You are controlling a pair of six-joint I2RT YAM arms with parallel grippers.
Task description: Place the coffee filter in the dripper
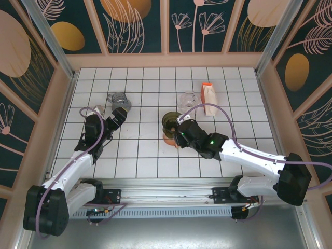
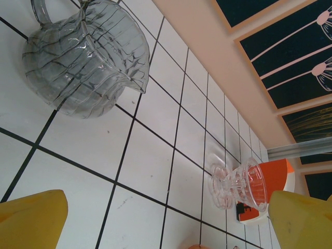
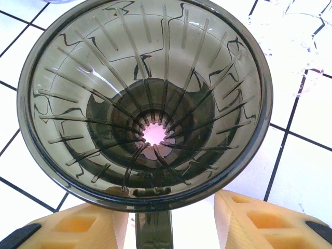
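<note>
Step in hand: pre-fetch. Dripper [image 3: 145, 104] is seen empty at table centre, its handle between the spread fingers of R gripper [image 3: 168, 223], untouched. L gripper [image 2: 166, 220] is spread wide near glass pitcher [image 2: 83, 57]. No loose filter is seen (presumably in orange-white pack [image 1: 209, 98], just beyond-right of dripper). Next: pack to be reached, one filter pinched.

we get bright even light from above, soft faint shadows, white glints on the dark dripper [image 3: 145, 98] ribs, near edges blurry

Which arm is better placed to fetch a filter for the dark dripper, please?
Right, probably. The right gripper sits at the empty dripper, with the orange-and-white packet just beyond; the left gripper is across by the glass pitcher.
</note>
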